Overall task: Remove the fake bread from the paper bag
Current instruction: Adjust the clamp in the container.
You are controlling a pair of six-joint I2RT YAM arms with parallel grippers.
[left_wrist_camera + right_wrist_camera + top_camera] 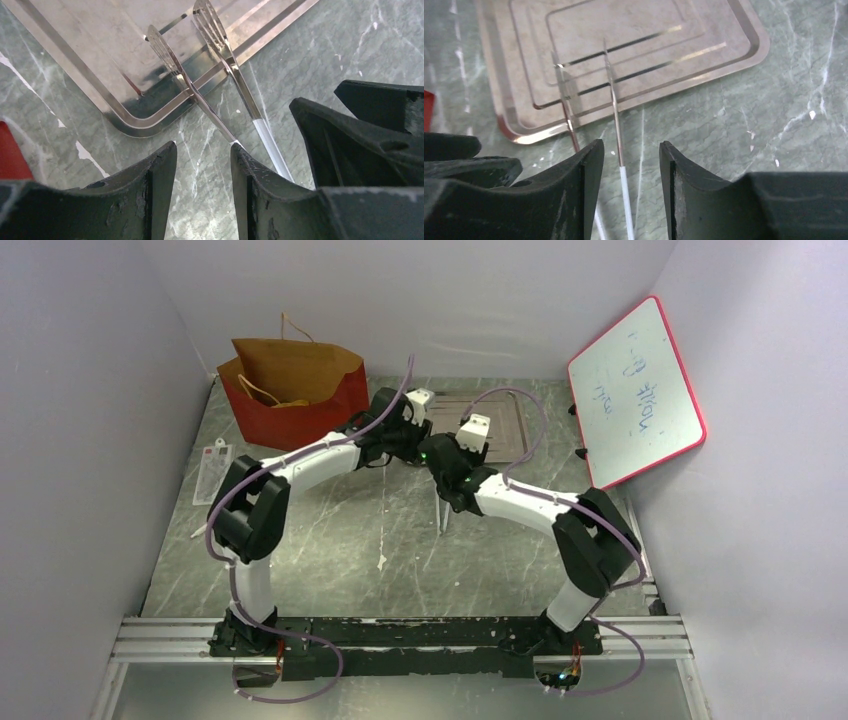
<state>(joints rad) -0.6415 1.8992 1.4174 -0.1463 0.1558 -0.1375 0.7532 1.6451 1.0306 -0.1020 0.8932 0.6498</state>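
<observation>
The red paper bag (295,390) stands open at the back left, its brown inside showing; a red sliver of it shows in the left wrist view (9,150). No fake bread shows in any view. My left gripper (410,443) (202,147) is open and empty, low over the table by the tray's corner. My right gripper (447,478) (631,145) is open right beside it. Metal tongs (220,50) (614,100) lie with their tips on the tray; one white-sleeved arm of them runs under the gap of my right jaws, not gripped.
A flat silver tray (505,425) (100,50) (624,30) lies behind the grippers. A red-framed whiteboard (635,390) leans at the right wall. A clear plastic packet (212,470) lies at the left. Walls close in on three sides.
</observation>
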